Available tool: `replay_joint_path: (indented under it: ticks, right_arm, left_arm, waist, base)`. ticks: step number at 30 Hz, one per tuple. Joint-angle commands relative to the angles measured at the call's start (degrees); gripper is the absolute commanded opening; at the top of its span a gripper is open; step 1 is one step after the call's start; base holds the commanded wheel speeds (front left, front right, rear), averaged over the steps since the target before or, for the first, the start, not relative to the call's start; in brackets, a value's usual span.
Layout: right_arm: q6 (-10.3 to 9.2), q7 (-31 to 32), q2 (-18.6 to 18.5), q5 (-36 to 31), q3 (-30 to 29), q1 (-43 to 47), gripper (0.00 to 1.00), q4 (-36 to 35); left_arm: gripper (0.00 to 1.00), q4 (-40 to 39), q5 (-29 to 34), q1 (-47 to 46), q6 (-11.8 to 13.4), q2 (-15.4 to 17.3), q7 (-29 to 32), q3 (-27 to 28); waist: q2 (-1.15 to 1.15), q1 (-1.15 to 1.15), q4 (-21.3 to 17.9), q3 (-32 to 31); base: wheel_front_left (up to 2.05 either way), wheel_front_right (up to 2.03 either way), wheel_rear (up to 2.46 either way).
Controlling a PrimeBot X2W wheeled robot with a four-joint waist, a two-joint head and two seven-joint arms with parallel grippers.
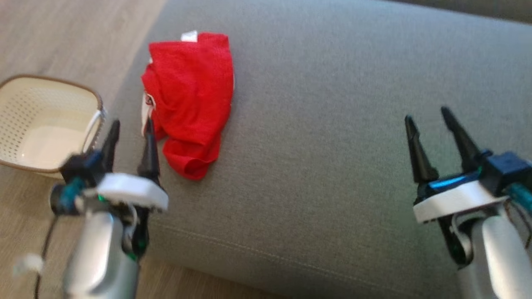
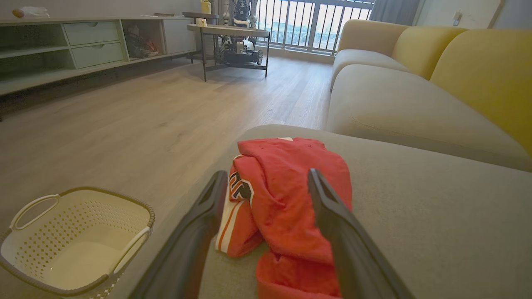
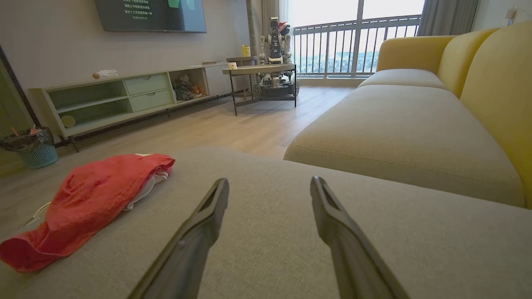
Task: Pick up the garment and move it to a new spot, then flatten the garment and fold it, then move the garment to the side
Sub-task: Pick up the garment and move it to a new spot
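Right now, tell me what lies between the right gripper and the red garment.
Nothing but bare grey cushion: in the head view the stretch from the right gripper to the red garment holds no object.

Wood floor [image 2: 145, 112], yellow sofa [image 3: 490, 83], green sideboard [image 3: 124, 99], bright balcony window [image 3: 353, 41], perhaps a television [image 3: 149, 14].

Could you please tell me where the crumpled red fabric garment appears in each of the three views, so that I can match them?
Head view: the crumpled red fabric garment lies upper left of centre, near the grey fabric cushion's left edge.
Left wrist view: the garment is at lower centre.
Right wrist view: the garment is at lower left.
Shared landmark: the grey fabric cushion under it.
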Motion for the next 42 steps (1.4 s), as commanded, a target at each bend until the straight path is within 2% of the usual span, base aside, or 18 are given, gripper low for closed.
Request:
replay_joint_path:
  ticks: [1, 7, 11, 16, 20, 21, 22, 23, 27, 32, 33, 38, 42]
  right_arm:
    - [-0.02, 0.79, -0.88, -0.48, 1.03, -2.63, 1.00, -3.67]
    - [-0.02, 4.29, -2.62, -0.59, 1.35, -3.37, 1.00, -10.31]
    - [-0.02, 6.10, -3.83, -0.80, 1.71, -3.48, 1.00, -13.32]
    - [-0.02, 7.14, -4.67, -0.90, 1.74, -3.62, 1.00, -14.92]
    - [-0.02, 7.37, -4.84, -0.87, 1.80, -3.83, 1.00, -15.47]
    - [-0.02, 7.37, -4.83, -0.84, 1.79, -3.91, 1.00, -15.50]
    - [-0.02, 7.32, -4.84, -0.80, 1.74, -3.98, 1.00, -15.49]
    - [-0.02, 7.25, -4.82, -0.77, 1.71, -4.02, 1.00, -15.45]
    - [-0.02, 6.83, -4.31, -0.80, 1.50, -4.20, 1.00, -14.83]
    - [-0.02, 5.88, -3.50, -0.62, 1.44, -4.30, 1.00, -13.41]
    - [-0.02, 5.88, -3.50, -0.62, 1.44, -4.30, 1.00, -13.41]
    - [-0.02, 4.27, -2.12, -0.35, 1.56, -3.93, 1.00, -10.86]
    - [-0.02, 2.76, -1.00, -0.04, 1.13, -3.24, 1.00, -8.51]
  left_arm:
    - [1.00, 0.89, -0.63, -5.12, -0.47, 1.96, 0.65, 2.79]
    - [1.00, 11.62, -2.74, -17.32, -2.77, 4.91, 11.17, 2.48]
    - [1.00, 18.49, -3.62, -23.85, -2.83, 6.26, 18.32, 2.31]
    - [1.00, 26.22, -4.29, -29.41, -2.93, 7.09, 22.63, 2.07]
    - [1.00, 31.09, -4.93, -31.89, -3.72, 7.68, 23.67, 1.58]
    - [0.78, 32.28, -5.11, -32.27, -3.98, 7.79, 24.08, 1.33]
    - [0.21, 33.31, -5.40, -32.63, -4.19, 7.80, 24.32, 1.21]
    - [0.00, 34.26, -5.78, -32.94, -4.35, 7.89, 24.36, 1.26]
    - [0.00, 37.07, -6.80, -34.34, -4.89, 8.77, 22.14, 1.16]
    - [0.00, 36.24, -6.16, -36.08, -4.29, 10.01, 14.38, 1.17]
    - [0.00, 36.24, -6.16, -36.08, -4.29, 10.01, 14.38, 1.17]
    - [0.00, 32.83, -6.47, -37.09, -3.68, 11.17, 5.96, 2.24]
    - [0.00, 28.17, -6.48, -37.08, -3.79, 12.05, 2.36, 2.49]
  waist:
    - [0.00, -0.01, -2.01, 3.52]
    - [0.00, -0.01, -3.92, 7.75]
    - [0.00, -0.01, -4.83, 9.89]
    - [0.00, -0.01, -5.93, 11.69]
    - [0.00, -0.01, -6.95, 12.52]
    - [0.00, -0.01, -7.17, 12.67]
    - [0.00, -0.01, -7.30, 12.74]
    - [0.00, -0.01, -7.43, 12.76]
    - [0.00, -0.01, -7.89, 12.10]
    - [0.00, -0.01, -8.05, 9.90]
    - [0.00, -0.01, -8.05, 9.90]
    - [0.00, -0.01, -8.76, 5.96]
    - [0.00, -0.01, -9.65, 2.24]
  base:
    - [0.00, 0.00, 0.00]
    - [0.00, 0.00, 0.00]
    - [0.00, 0.00, 0.00]
    - [0.00, 0.00, 0.00]
    - [0.00, 0.00, 0.00]
    - [0.00, 0.00, 0.00]
    - [0.00, 0.00, 0.00]
    - [0.00, 0.00, 0.00]
    - [0.00, 0.00, 0.00]
    - [0.00, 0.00, 0.00]
    - [0.00, 0.00, 0.00]
    - [0.00, 0.00, 0.00]
    - [0.00, 0.00, 0.00]
